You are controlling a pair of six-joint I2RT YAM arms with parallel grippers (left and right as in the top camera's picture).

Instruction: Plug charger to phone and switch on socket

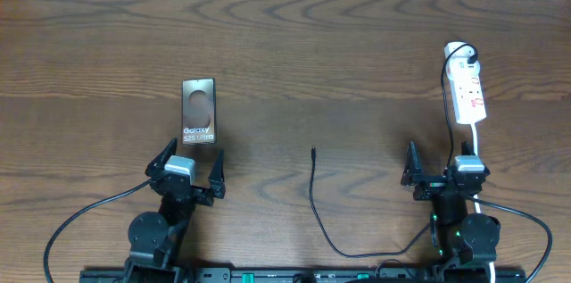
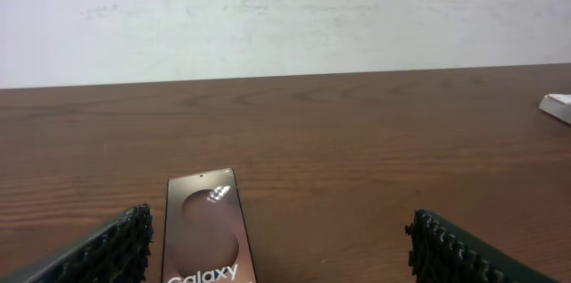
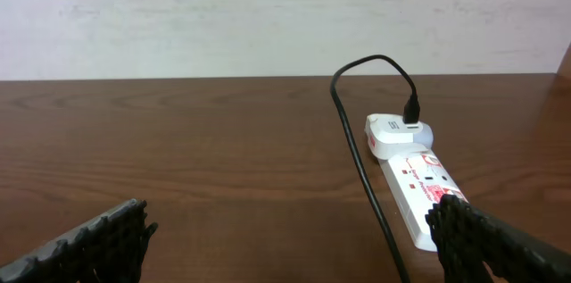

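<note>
The phone (image 1: 198, 112) lies flat on the wooden table, just beyond my left gripper (image 1: 191, 160), which is open and empty. In the left wrist view the phone (image 2: 203, 229) sits near the left finger of that gripper (image 2: 281, 249). The white socket (image 1: 467, 94) lies at the far right, ahead of my open, empty right gripper (image 1: 443, 169). The right wrist view shows the socket (image 3: 412, 180) by the right finger of that gripper (image 3: 290, 240). The charger cable (image 3: 361, 167) runs from a white adapter (image 3: 391, 133) on the socket. Its connector tip (image 1: 313, 151) lies mid-table, apart from the phone.
The socket's white cord (image 1: 475, 145) runs back past the right arm. The charger cable (image 1: 314, 195) curves along the front of the table between the two arm bases. A corner of the socket (image 2: 558, 104) shows at the right edge of the left wrist view.
</note>
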